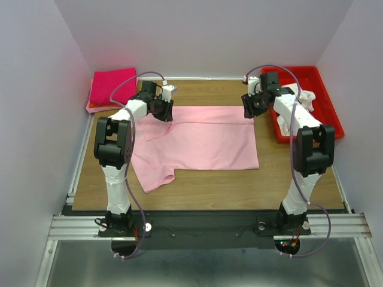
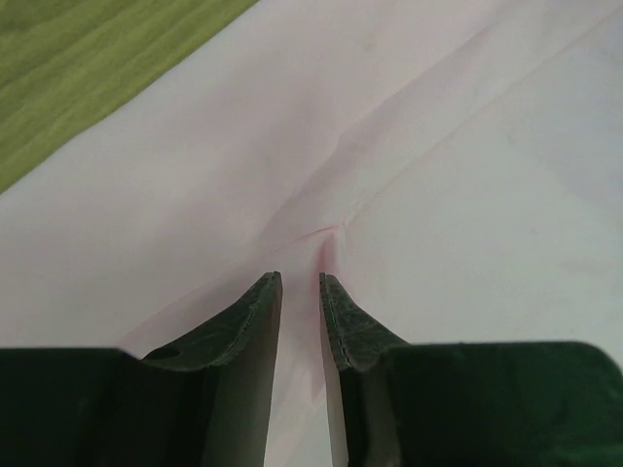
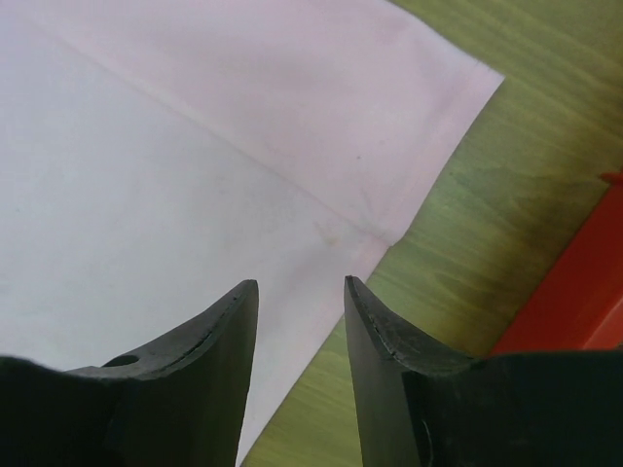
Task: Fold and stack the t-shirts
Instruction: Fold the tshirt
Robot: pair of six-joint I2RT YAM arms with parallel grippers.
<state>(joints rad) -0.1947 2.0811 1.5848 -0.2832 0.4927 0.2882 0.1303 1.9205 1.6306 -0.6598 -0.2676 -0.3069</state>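
Observation:
A light pink t-shirt (image 1: 203, 140) lies spread across the middle of the wooden table, its far edge folded over and one sleeve sticking out at the near left. My left gripper (image 1: 163, 112) hangs over the shirt's far left part. In the left wrist view its jaws (image 2: 300, 277) stand a narrow gap apart just above the cloth (image 2: 438, 146), with a small pucker ahead of the tips. My right gripper (image 1: 249, 109) is over the far right corner. Its jaws (image 3: 300, 282) are open above the shirt's edge (image 3: 146, 175), gripping nothing.
A folded hot pink t-shirt (image 1: 111, 84) lies on a salmon one (image 1: 93, 107) at the back left corner. At the right stands a red tray (image 1: 335, 119) holding a white t-shirt (image 1: 308, 98); its edge (image 3: 584, 292) shows near the right gripper. White walls enclose the table.

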